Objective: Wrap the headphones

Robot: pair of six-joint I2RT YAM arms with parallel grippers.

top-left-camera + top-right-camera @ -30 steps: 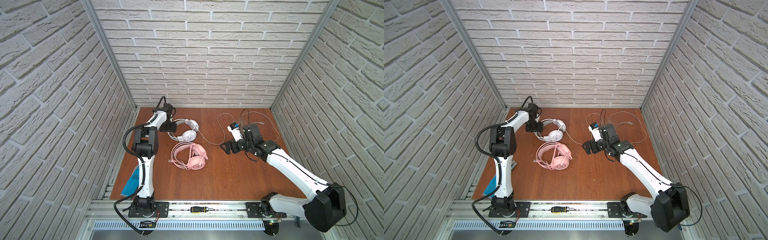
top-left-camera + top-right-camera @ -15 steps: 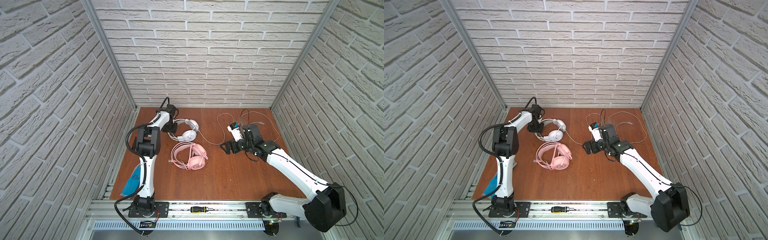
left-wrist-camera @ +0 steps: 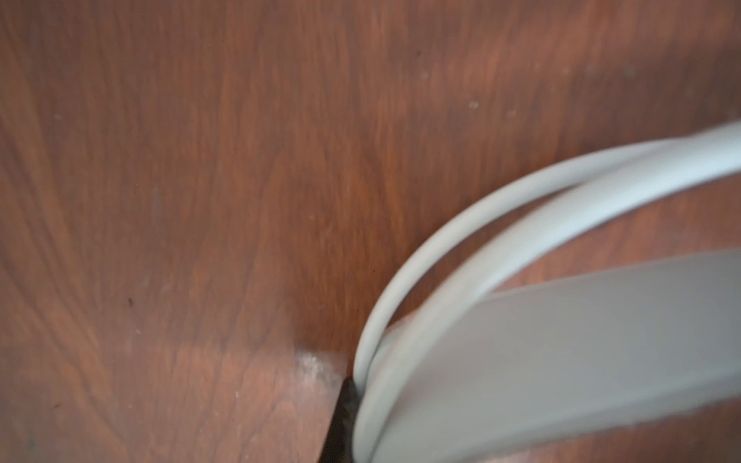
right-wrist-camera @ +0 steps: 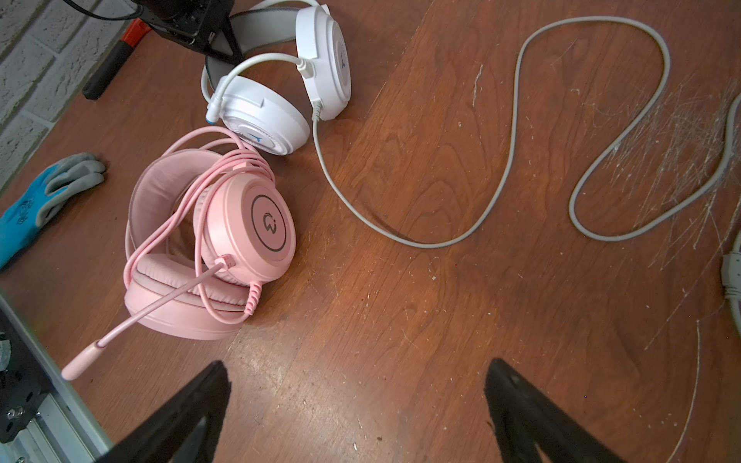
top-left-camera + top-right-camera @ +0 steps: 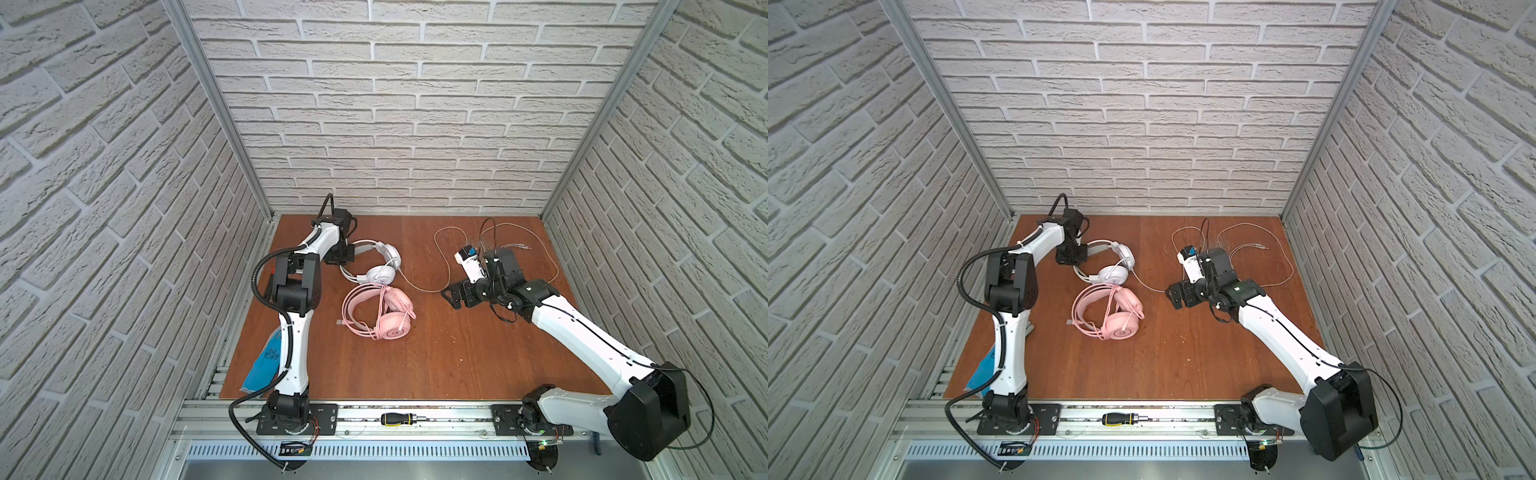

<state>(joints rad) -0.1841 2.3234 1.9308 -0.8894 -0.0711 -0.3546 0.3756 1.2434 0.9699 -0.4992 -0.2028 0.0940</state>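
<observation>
My left pincer [image 5: 345, 254] clamps the white headphones' [image 5: 382, 272] headband [image 3: 601, 352], right pincer [image 4: 357, 373] gapes empty; lifting could snag the loose cable [image 4: 421, 243].

left gripper [image 5: 344, 255]: closes tight on the band of the white headphones [image 5: 384, 272] | left arm [image 5: 322, 241]: sits a little more toward 3 o'clock than before

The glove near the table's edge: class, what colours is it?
Blue with grey fingers: the glove shows best in the right wrist view.
</observation>
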